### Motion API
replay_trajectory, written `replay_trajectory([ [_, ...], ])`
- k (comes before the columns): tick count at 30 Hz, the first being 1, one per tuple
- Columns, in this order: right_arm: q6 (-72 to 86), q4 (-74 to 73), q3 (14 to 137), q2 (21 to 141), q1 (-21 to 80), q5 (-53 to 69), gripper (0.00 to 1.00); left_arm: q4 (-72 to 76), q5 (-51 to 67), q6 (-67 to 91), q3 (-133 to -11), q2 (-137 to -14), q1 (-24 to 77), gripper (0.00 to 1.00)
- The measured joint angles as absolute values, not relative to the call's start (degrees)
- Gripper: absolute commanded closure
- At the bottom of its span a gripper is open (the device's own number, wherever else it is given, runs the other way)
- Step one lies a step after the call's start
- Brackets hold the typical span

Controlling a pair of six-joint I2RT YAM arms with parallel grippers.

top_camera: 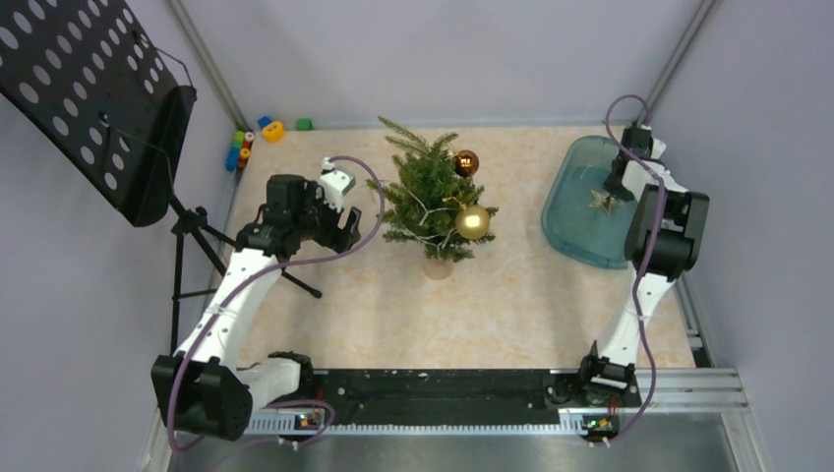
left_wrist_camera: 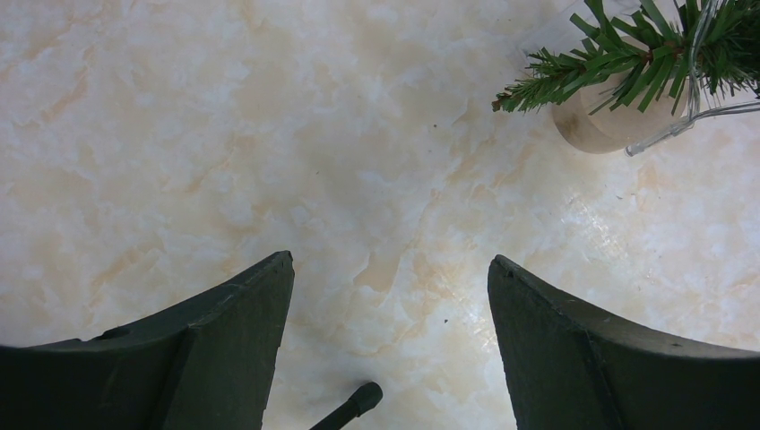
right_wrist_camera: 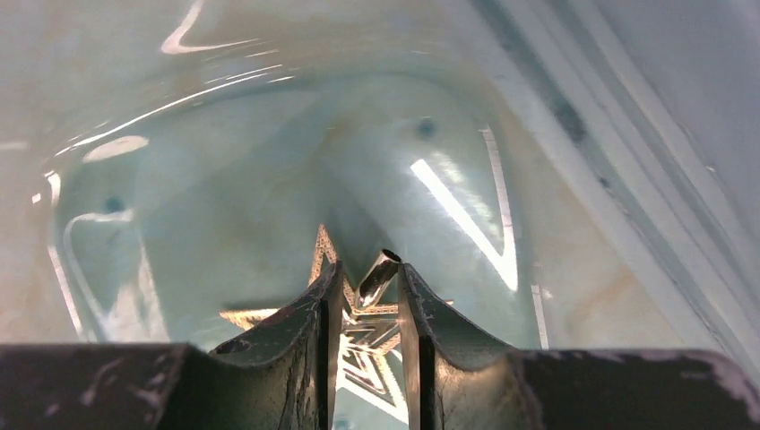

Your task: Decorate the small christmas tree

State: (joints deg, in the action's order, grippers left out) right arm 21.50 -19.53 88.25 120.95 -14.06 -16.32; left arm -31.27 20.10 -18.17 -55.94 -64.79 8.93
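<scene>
1. The small christmas tree (top_camera: 430, 192), a miniature fir with dark green needle branches and a round pale wooden base, stands upright near the middle of the cream marbled desk (top_camera: 531, 305), between the two arms.
2. A shiny gold ball ornament (top_camera: 472, 222) hangs on the tree's right side, and a dark reddish-brown ball ornament (top_camera: 465, 162) hangs higher up on the same side, further back.
3. A pale thin cord winds through the branches.
4. The left gripper (top_camera: 344, 228) hovers over the desk just left of the tree, and its fingers (left_wrist_camera: 224, 340) are spread wide and hold nothing.
5. In the left wrist view bare desk and the tip of a black rod show between those fingers, with the tree's base (left_wrist_camera: 602, 127) and one low branch in the upper right corner.
6. The right gripper (top_camera: 618, 187) reaches down into a translucent teal plastic tray (top_camera: 575, 187) at the right edge of the desk, well apart from the tree.
7. A gold openwork star ornament (right_wrist_camera: 367, 345) lies on the tray floor.
8. The right fingers (right_wrist_camera: 305, 322) are drawn close together on either side of the star's short metal tube.
9. I cannot tell whether they actually clamp it.
10. A black perforated music stand (top_camera: 93, 98) on a tripod stands off the desk at the left.
11. Small coloured toy blocks (top_camera: 246, 143) lie at the back left corner.
</scene>
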Motion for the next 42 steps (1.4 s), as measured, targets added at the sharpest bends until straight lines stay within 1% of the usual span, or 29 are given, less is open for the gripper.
replay_trajectory([
  [8,17.34,-22.24,92.16,122.54,-10.13,-10.15,0.73,-31.27,20.10,-18.17,-55.94,-64.79,8.91,0.16],
  [11,15.94,-23.18,93.12,122.54,-9.54,-7.25,0.69,-31.29,20.10,-18.20,-55.94,-64.79,8.93,0.16],
  [13,14.94,-23.38,93.12,122.54,-9.47,-6.37,0.68,-31.29,20.10,-18.20,-55.94,-64.79,8.91,0.16],
  [15,13.82,-23.90,93.12,122.54,-9.47,-6.31,0.68,-31.29,20.10,-18.20,-55.94,-64.77,8.93,0.16],
  [18,12.97,-24.29,93.25,122.54,-9.47,-6.70,0.65,-31.29,20.10,-18.20,-55.94,-64.77,8.91,0.16],
  [19,13.19,-24.67,93.47,122.54,-9.52,-7.25,0.65,-31.29,20.10,-18.20,-55.94,-64.77,8.91,0.16],
  [21,14.50,-24.60,93.47,122.21,-9.80,-8.14,0.69,-31.29,20.10,-18.22,-55.94,-64.77,8.93,0.16],
  [23,16.49,-23.55,92.99,121.67,-10.00,-8.71,0.71,-31.29,20.10,-18.22,-55.94,-64.77,8.93,0.16],
  [27,20.84,-20.12,90.74,120.31,-10.83,-9.54,0.70,-31.29,20.10,-18.28,-55.94,-64.77,8.91,0.16],
  [32,23.70,-18.68,90.72,120.38,-11.18,-10.66,0.69,-31.31,20.08,-18.39,-55.94,-64.77,8.93,0.16],
  [42,23.94,-19.70,91.72,123.04,-11.16,-11.09,0.69,-31.31,20.10,-18.39,-55.94,-64.77,8.91,0.16],
])
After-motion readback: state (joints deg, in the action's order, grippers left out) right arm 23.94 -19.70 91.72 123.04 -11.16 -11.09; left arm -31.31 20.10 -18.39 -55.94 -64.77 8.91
